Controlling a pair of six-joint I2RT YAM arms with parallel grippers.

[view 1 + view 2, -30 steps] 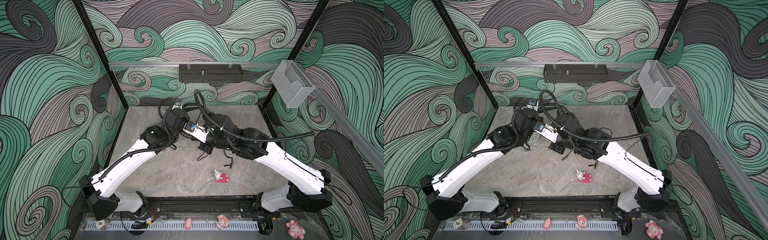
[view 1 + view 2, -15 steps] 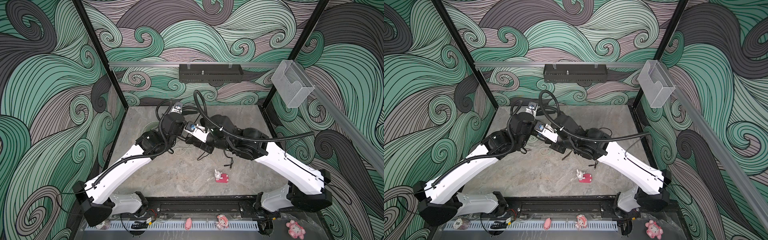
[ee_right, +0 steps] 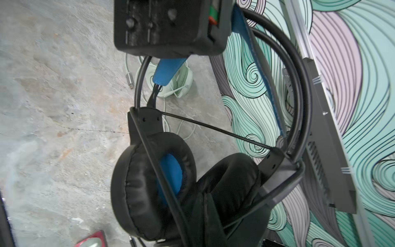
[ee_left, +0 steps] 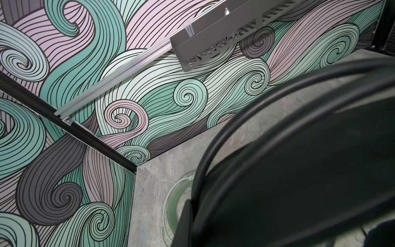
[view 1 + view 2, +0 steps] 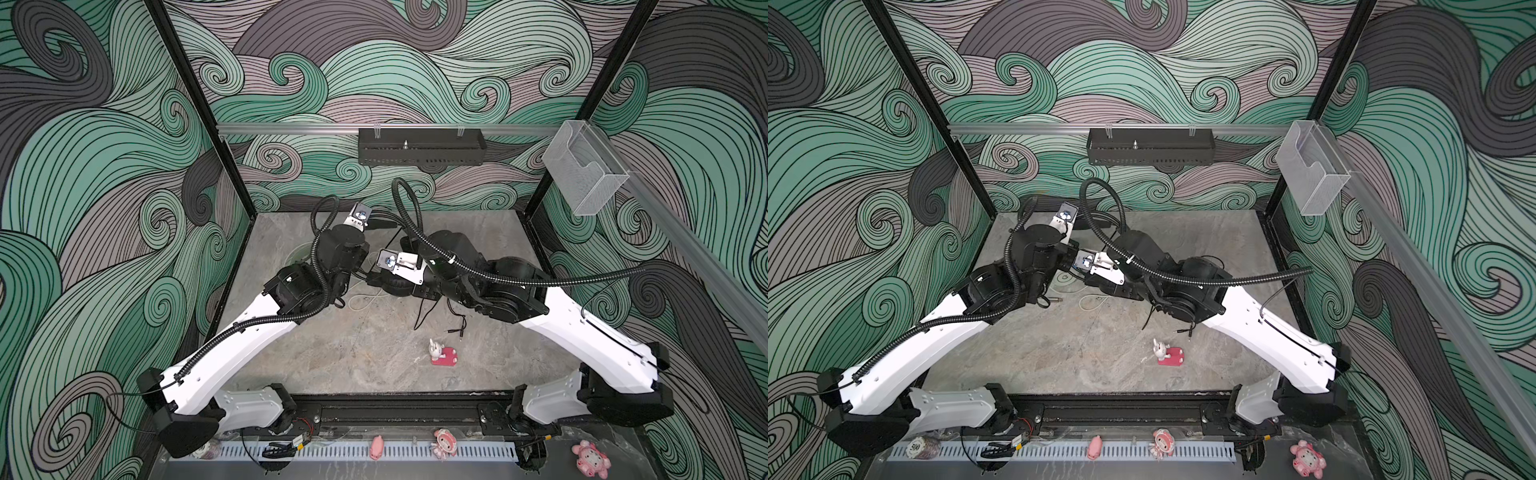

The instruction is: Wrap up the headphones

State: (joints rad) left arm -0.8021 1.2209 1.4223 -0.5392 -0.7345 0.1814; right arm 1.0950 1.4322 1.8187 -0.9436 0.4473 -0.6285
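Left pincer [image 3: 171, 51], clenched on the blue-lined band of the black headphones [image 3: 154, 184], has turned a little in place. The right pincer [image 5: 376, 279] stays clenched beneath, its hold unclear. They hang above the table [image 5: 353, 353] with the black cable [image 5: 419, 316] trailing loose, so wrapping looks barely begun.

swirl-patterned walls [image 5: 104, 166] (teal, grey), grey stone floor [image 5: 353, 357]

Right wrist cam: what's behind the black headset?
The mint-green headset lies on the table behind it, whitish cable trailing out. The black headset's blue headband covers part of it; the rest can't be seen.
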